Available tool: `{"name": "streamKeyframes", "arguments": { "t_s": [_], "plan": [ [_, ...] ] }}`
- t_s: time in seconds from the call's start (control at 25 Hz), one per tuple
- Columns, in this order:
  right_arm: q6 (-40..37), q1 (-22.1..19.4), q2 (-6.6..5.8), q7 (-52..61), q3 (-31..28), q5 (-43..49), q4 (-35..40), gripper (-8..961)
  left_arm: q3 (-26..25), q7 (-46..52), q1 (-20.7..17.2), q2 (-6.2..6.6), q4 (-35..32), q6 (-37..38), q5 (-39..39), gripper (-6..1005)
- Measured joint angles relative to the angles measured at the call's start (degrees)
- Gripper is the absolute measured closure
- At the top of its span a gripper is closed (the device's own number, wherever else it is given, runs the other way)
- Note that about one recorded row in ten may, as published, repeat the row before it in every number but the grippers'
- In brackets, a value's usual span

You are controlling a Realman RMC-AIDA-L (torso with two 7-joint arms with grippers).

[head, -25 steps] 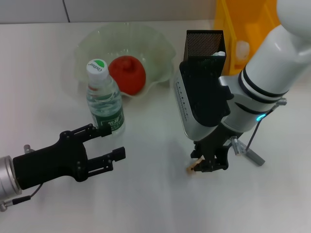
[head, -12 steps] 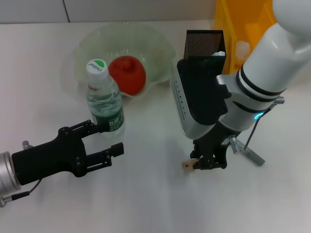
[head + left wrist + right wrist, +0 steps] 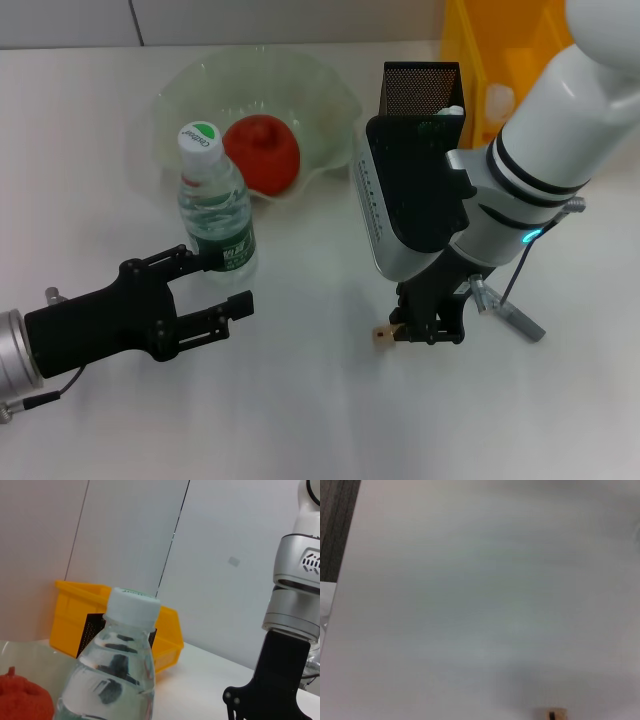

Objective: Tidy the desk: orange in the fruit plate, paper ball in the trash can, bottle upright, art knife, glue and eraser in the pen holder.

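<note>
Right pincer [image 3: 425, 330] down low over the white surface [image 3: 320, 420], pointing at it, fingers drawn close together but whether clamped on anything impossible to tell; tiny tan eraser [image 3: 382, 336] just at the fingertips on their left side, lying on or barely off the surface, contact with the fingers unclear. Same eraser [image 3: 553, 713] at the very rim of the right wrist view, bare surface filling the rest. Just beyond the right arm, a grey tool [image 3: 505, 312] flat on the surface to its right. Behind the arm, black mesh pen holder [image 3: 422, 92] upright, yellow trash can [image 3: 500, 60] right beside it at the far edge. Left pincer [image 3: 195, 300] spread open, hovering near the front left, gripping nothing, one finger just beside the bottle [image 3: 215, 215]. Bottle upright, cap on, next to the green glass fruit plate [image 3: 330, 100], orange [image 3: 262, 152] inside it. Open surface between the two pincers and along the near edge.
</note>
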State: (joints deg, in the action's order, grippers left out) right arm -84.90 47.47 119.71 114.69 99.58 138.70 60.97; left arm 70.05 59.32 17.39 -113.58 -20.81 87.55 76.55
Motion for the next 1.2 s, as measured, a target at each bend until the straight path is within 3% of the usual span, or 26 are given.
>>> {"name": "streamKeyframes", "arguments": {
  "t_s": [0.16,0.52,0.6,0.88,1.0,1.2],
  "plan": [
    [-0.1,-0.4,0.00,0.0,-1.0,0.0,0.7,837,0.0,0.0,-0.2,0.03,0.0,0.0,0.0,241],
    [-2.9,-2.7,-0.42,-0.3,-10.4,0.2,5.6,842,0.0,0.0,-0.5,0.04,0.0,0.4,-0.3,241],
    [-4.4,-3.5,-0.51,-0.4,-14.9,0.7,8.4,842,0.0,0.0,-0.5,0.04,0.0,0.5,-0.3,241],
    [-5.5,-2.6,-0.72,6.5,-40.2,1.0,16.8,841,0.0,0.1,-0.6,0.03,0.0,0.8,-0.2,241],
    [-2.0,-0.3,-1.54,10.4,-44.7,1.2,14.1,843,0.0,0.4,-0.6,-0.08,-0.1,0.9,-0.1,241],
    [3.9,3.4,-2.17,14.2,-44.1,5.6,5.1,845,0.0,0.7,-0.6,-0.15,-0.1,1.5,-0.1,241]
  ]
}}
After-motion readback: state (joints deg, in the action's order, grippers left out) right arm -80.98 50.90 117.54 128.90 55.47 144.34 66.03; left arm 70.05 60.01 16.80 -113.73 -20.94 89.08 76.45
